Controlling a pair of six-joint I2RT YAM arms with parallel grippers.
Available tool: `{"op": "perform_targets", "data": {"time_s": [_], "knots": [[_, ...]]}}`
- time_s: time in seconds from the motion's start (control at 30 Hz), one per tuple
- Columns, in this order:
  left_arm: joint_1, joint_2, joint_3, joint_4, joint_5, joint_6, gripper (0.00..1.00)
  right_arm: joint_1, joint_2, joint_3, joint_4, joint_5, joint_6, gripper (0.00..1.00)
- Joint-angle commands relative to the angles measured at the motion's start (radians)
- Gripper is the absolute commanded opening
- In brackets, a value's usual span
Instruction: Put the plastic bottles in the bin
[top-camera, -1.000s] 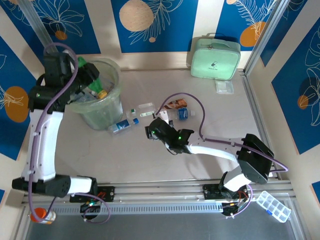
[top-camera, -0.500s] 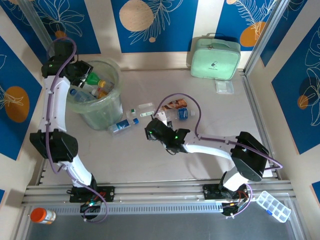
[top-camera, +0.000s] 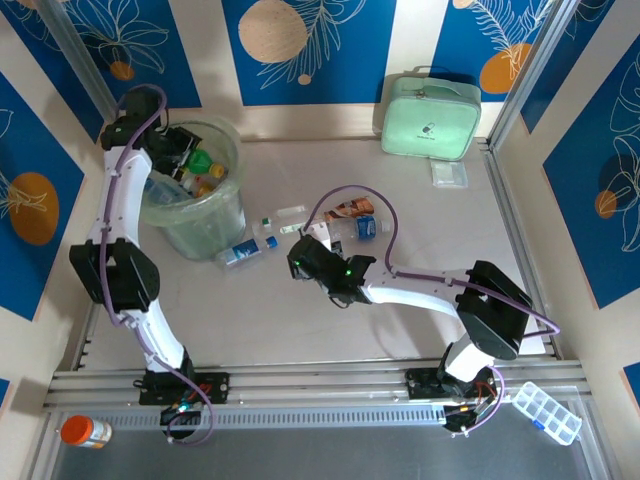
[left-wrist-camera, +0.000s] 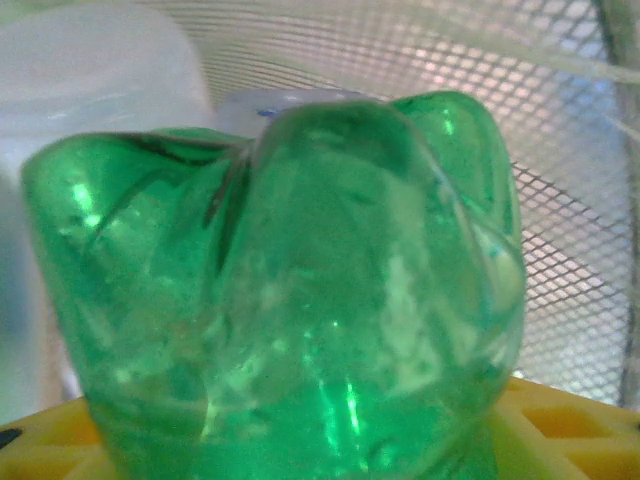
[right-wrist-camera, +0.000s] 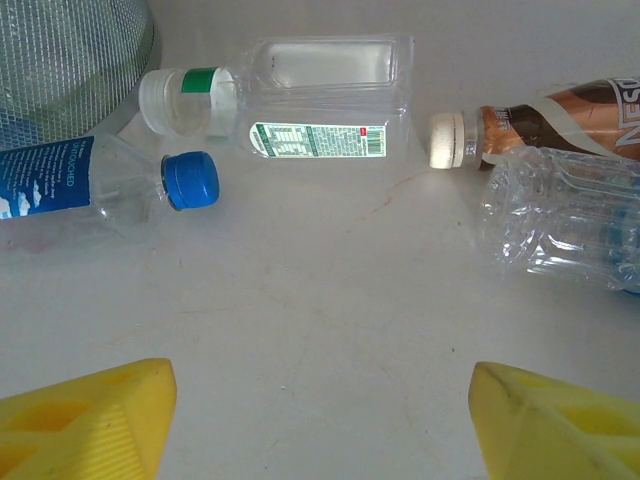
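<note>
Left tool (top-camera: 188, 155) — reaches over the rim of the bin (top-camera: 205, 238) and is letting go of a crushed green bottle (left-wrist-camera: 300, 290). Its yellow fingers (left-wrist-camera: 570, 430) show beneath the bottle in the wrist view, with meshed bin wall behind.

Bin — round, translucent pale green, upright at the far left of the tabletop (top-camera: 300, 330). Several bottles lie inside.

Blue-labelled bottle (right-wrist-camera: 60, 180) — lies on its side just right of the bin's foot, its blue cap pointing right.

Clear flat-sided bottle (right-wrist-camera: 320, 100) — white cap with a green band, on its side, just beyond the blue cap.

Right tool (right-wrist-camera: 320, 420) — low over the tabletop, fingers spread wide with nothing between them, facing the loose bottles.

Brown-labelled bottle (right-wrist-camera: 550, 115) — white cap, on its side, right of the flat-sided one.

Crushed clear bottle (right-wrist-camera: 560, 220) — lies touching the near side of the brown-labelled bottle.

Mint-green case (top-camera: 430, 118) — stands at the far edge, well apart from the bottles.
</note>
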Motion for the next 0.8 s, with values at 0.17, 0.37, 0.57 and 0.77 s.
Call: {"op": "perform_targets", "data": {"time_s": [0.17, 0.37, 0.57, 0.77], "knots": [[-0.016, 0.034, 0.042, 0.018, 0.084, 0.115, 0.81, 0.002, 0.018, 0.031, -0.007, 0.014, -0.014, 0.78], [-0.016, -0.031, 0.041, -0.015, 0.059, 0.124, 0.89, 0.002, 0.019, 0.031, -0.005, 0.017, -0.014, 0.78], [-0.014, -0.123, 0.039, -0.026, 0.026, 0.1, 1.0, 0.005, 0.017, 0.032, -0.005, 0.014, -0.016, 0.78], [-0.015, -0.163, 0.081, -0.073, 0.016, 0.114, 0.99, 0.007, 0.009, 0.029, -0.004, 0.019, -0.018, 0.78]]}}
